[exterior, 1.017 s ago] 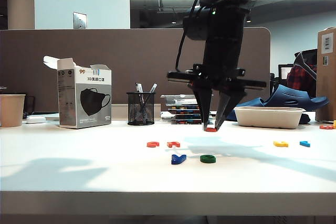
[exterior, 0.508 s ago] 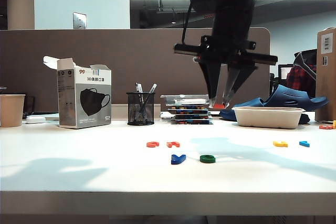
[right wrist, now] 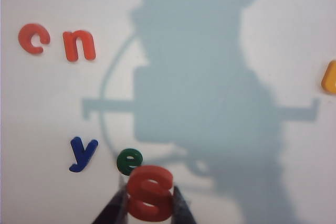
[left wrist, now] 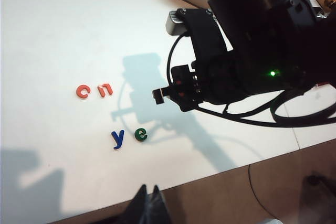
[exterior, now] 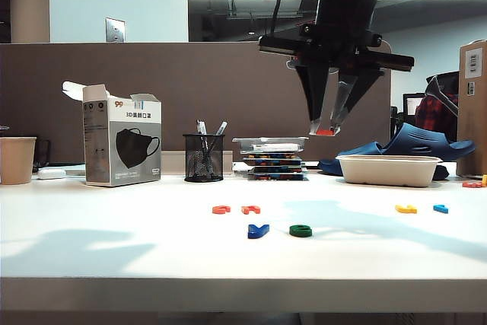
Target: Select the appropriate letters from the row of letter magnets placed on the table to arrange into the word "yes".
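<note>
My right gripper hangs high above the table, shut on the orange-red S. Below it the dark blue Y and the green E lie side by side near the front. An orange-red c and n lie behind them. A yellow letter and a light blue one lie to the right. My left gripper is shut and empty, off the table's front edge.
Along the back stand a paper cup, a mask box, a mesh pen holder, a stack of boxes and a white tray. More letters lie at the far right.
My right gripper has lifted the orange-red S from the table surface to well above it and shifted slightly right. The left arm has not moved.
</note>
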Robot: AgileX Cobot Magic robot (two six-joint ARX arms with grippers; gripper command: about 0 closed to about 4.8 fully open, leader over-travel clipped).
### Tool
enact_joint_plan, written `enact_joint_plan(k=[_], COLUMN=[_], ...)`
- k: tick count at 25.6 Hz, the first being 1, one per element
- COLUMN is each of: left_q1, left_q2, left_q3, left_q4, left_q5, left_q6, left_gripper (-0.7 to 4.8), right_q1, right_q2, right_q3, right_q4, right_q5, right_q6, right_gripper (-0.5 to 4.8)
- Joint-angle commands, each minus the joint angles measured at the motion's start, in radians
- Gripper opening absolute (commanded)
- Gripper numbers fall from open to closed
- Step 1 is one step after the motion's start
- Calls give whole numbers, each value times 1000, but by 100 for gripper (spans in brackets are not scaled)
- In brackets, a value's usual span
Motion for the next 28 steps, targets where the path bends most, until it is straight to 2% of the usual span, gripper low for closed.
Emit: enact_joint_plan(k=[1,10,28], left_q1=[-1,-1,-1], left_q2=[-2,-2,-2], left_q3=[3,3,3], left_q4=[9,9,9], left_q5=[-3,-4,-4], left_q6=[3,3,3], left_gripper=[-5,-5,-5], right_q1=[0,0,34], right_q2=[-26,-124,-124], right_q3=[-27,-203,-429], right_q4=[-2,80,295], right_q5=[3,1,-4], right_q6=[9,35,37], right_gripper=[94,94,94])
